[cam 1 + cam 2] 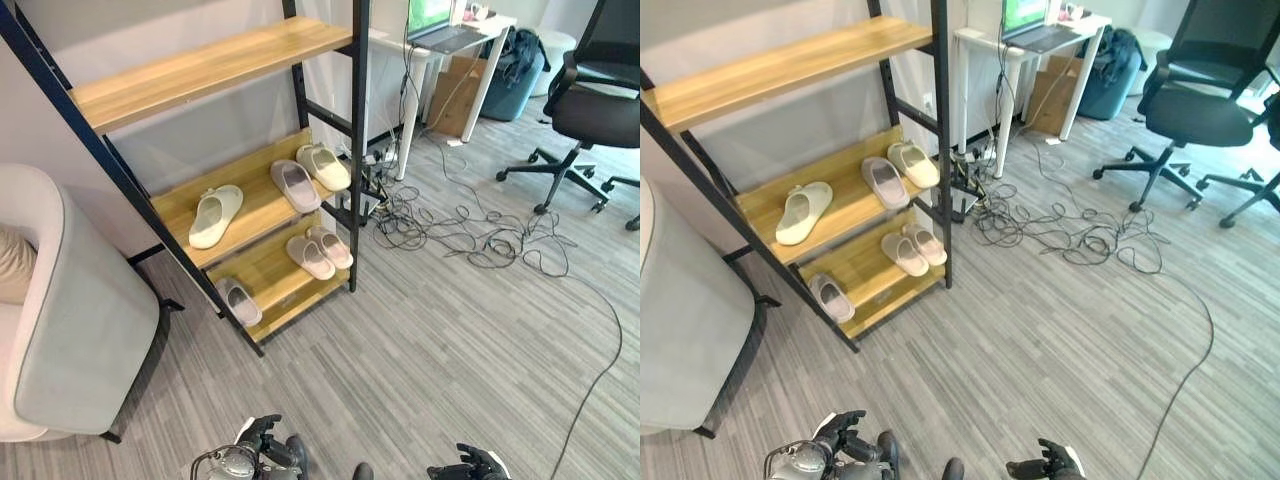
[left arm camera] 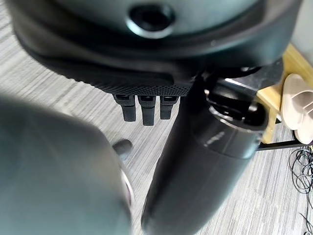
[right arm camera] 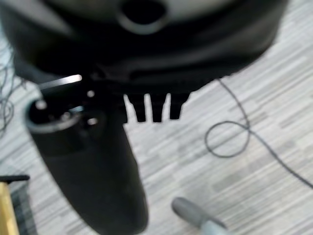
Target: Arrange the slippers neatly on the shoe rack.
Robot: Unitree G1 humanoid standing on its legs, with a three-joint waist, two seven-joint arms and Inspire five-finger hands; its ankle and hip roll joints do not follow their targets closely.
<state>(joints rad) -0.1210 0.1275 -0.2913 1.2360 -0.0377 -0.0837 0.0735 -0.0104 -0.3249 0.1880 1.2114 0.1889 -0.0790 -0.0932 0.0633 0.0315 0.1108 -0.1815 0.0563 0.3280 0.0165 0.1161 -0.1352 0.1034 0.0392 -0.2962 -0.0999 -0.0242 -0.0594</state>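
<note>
Shoe rack (image 1: 215, 60): middle shelf held one cream slipper (image 1: 215, 215), apart from a grey slipper (image 1: 295, 184) and cream slipper (image 1: 324, 166) side by side. Lower shelf: pair of grey slippers (image 1: 318, 252), one single grey slipper (image 1: 239, 300). Nearby: armchair (image 1: 70, 330), tangled cables (image 1: 470, 235), office chair (image 1: 590, 105). Left hand (image 1: 268, 442) and right hand (image 1: 470, 465) hung low, fingers (image 2: 142, 110) straight, empty.

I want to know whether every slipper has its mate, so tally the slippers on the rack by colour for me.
Cream slippers: 2, one at the left of the middle shelf, one at its right end.
Pinkish-grey slippers: 4, one on the middle shelf, a pair and a single on the bottom shelf.
Total: 6
</note>
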